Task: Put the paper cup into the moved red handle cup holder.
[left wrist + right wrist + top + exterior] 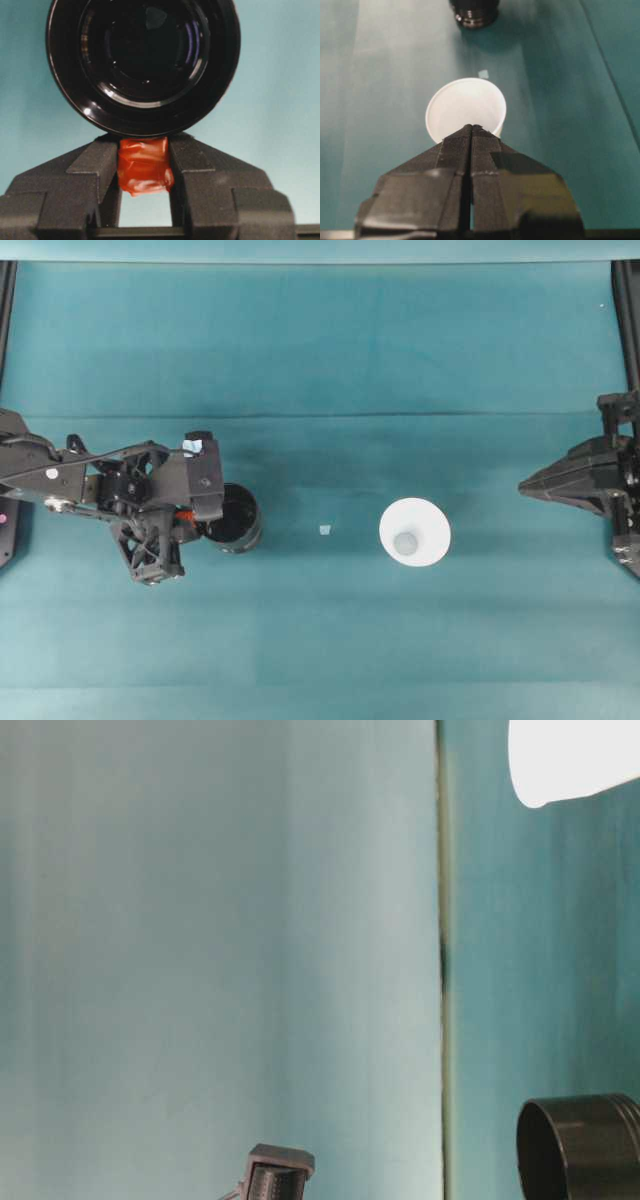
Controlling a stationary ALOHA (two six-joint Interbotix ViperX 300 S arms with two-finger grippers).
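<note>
Gripping: the left gripper [145, 172] is clenched on the orange-red handle tab [145, 170] of the red handle cup holder [232, 520]; the wrist view shows both jaws pressed against the tab's sides.
Holder position: upright on the teal table [320, 360], left of centre, mouth open upward, hollow dark inside.
Paper cup: the paper cup [414, 532] stands upright, right of centre, well apart from the holder, untouched.
Right gripper: the right gripper [471, 131] has its jaws pressed together with nothing between them; it sits at the table's right edge, pointing toward the cup.
Scrap: a small pale scrap [324, 530] lies on the table between holder and cup.
Step judged: holder being placed; cup not yet picked up.
Risk, tab slip: the tab looks soft and crumpled, and it is a small grip point off to one side. A quick release or a twist could tip or spin the holder.
Risk, cup crush: thin paper wall; a hard pinch at the rim would likely deform it and spoil the fit.
Risk, approach: the right jaws must spread before reaching the cup, else they shove it over.
Risk, seating: the cup's rim looks wider than the holder's mouth, so an off-centre drop may leave it perched or tilted.
Risk, arms: both arms meeting over the holder could collide.
</note>
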